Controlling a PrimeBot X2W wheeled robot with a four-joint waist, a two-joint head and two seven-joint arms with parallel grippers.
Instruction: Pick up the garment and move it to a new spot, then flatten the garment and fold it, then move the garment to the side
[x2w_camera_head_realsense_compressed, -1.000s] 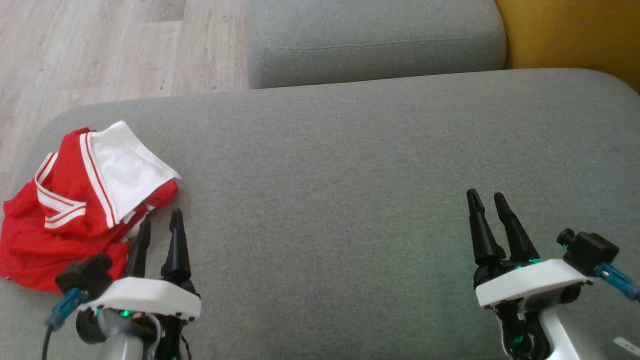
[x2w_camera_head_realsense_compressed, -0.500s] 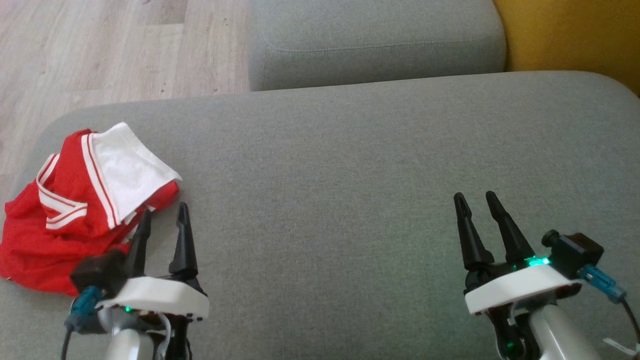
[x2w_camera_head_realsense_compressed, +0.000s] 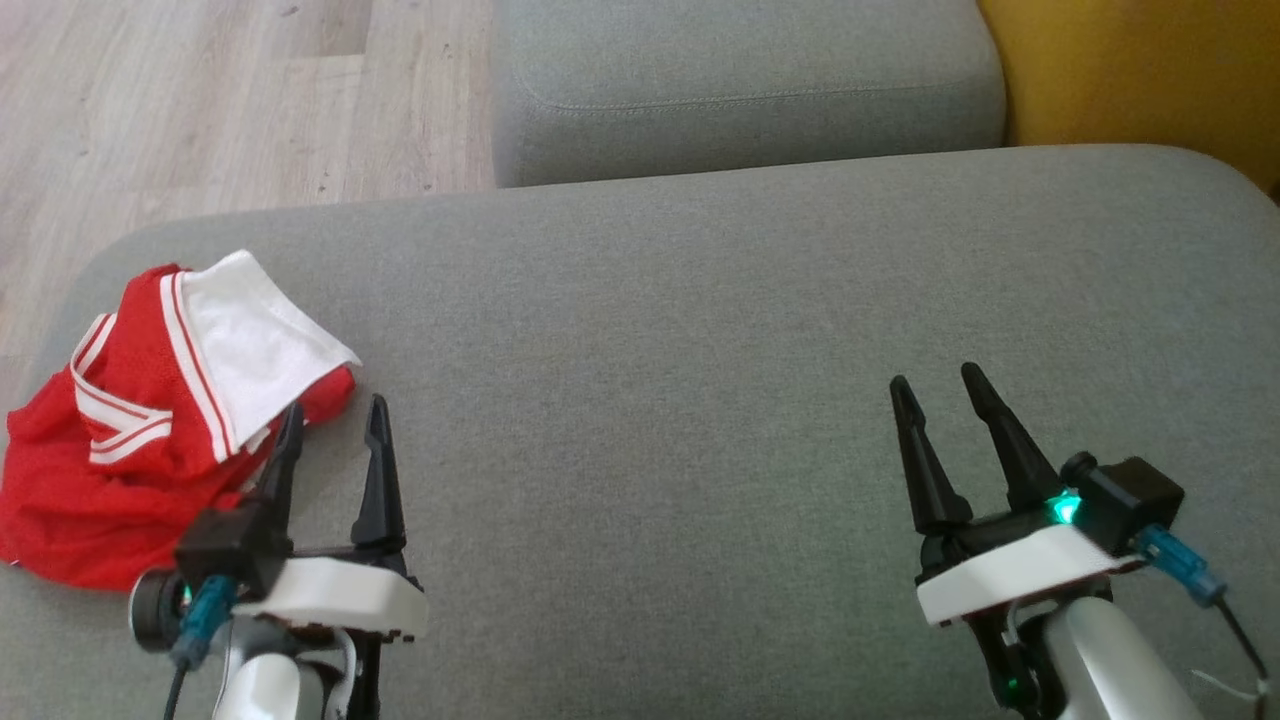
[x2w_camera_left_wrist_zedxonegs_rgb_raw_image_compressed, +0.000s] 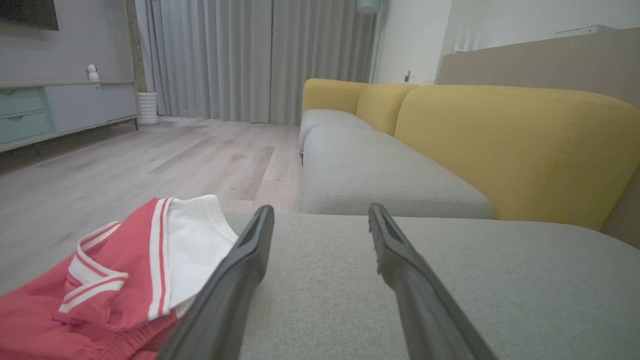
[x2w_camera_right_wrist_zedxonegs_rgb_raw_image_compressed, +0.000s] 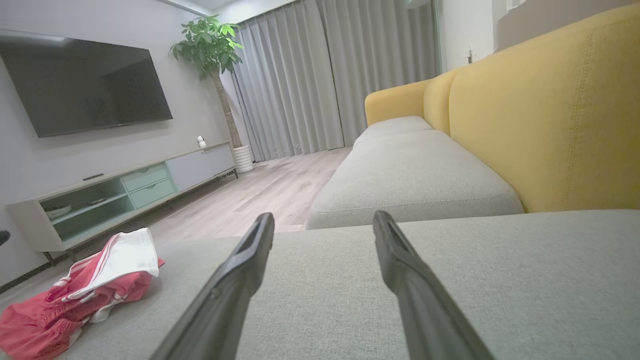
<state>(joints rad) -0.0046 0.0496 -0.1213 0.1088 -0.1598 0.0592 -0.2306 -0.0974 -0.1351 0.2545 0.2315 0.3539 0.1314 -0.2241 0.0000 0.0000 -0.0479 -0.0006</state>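
The garment (x2w_camera_head_realsense_compressed: 150, 410) is red mesh with white stripes and a white panel, lying crumpled at the left end of the grey sofa seat (x2w_camera_head_realsense_compressed: 700, 330). My left gripper (x2w_camera_head_realsense_compressed: 335, 418) is open just right of the cloth, its left finger over the garment's near edge and nothing between the fingers. In the left wrist view the garment (x2w_camera_left_wrist_zedxonegs_rgb_raw_image_compressed: 125, 275) lies left of the open left gripper (x2w_camera_left_wrist_zedxonegs_rgb_raw_image_compressed: 320, 215). My right gripper (x2w_camera_head_realsense_compressed: 935, 382) stands open over bare cushion at the lower right. The right wrist view shows the garment (x2w_camera_right_wrist_zedxonegs_rgb_raw_image_compressed: 85, 290) far to the left of the open right gripper (x2w_camera_right_wrist_zedxonegs_rgb_raw_image_compressed: 322, 220).
A second grey seat cushion (x2w_camera_head_realsense_compressed: 740, 80) lies beyond the one I work over. Yellow sofa backrest (x2w_camera_head_realsense_compressed: 1140, 70) runs along the right. Wooden floor (x2w_camera_head_realsense_compressed: 200, 100) drops off past the left and far-left edge. A TV cabinet (x2w_camera_right_wrist_zedxonegs_rgb_raw_image_compressed: 125, 195) stands across the room.
My left gripper has moved forward and a little right along the garment's edge. The right gripper has shifted left and forward. The garment has stayed where it lay.
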